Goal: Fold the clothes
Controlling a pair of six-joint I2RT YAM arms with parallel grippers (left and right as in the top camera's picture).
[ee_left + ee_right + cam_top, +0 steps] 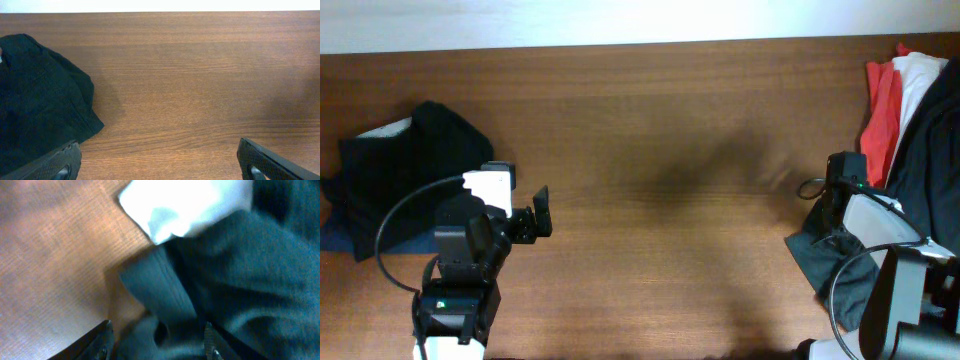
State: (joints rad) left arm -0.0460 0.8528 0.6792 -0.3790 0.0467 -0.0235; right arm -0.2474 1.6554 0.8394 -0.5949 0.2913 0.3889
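Overhead layout: you have clothes at both ends of the table (660, 130) and bare wood in between.
Black pile (405, 165): it sits bunched at the far left, with a pale patch on its far edge.
Left gripper (159, 152): its jaws are spread wide and hold nothing. It hovers over bare wood just right of the black pile.
Grey garment (235, 285): it lies crumpled at the near right, beside the right arm.
Right gripper (156, 339): its jaws are parted and straddle a folded edge of the grey garment. They are not closed on it.
Heap (920, 110): red, white and black pieces are stacked at the far right edge.
Handling: expect the cloth to be light, limp and quick to drape. It should not break, but it will probably sag and bunch if you lift it from one point only.
Where to hold: pinch a hem or corner, not the middle of a fold. The grey edge between the right jaws looks like a fair spot.
View differences: only the overhead shows both piles and both arms together. The left wrist shows the black pile's mesh-like weave. The right wrist shows a white cloth (185, 205) lying against the grey garment, and the overhead cannot show how those jaws stand.
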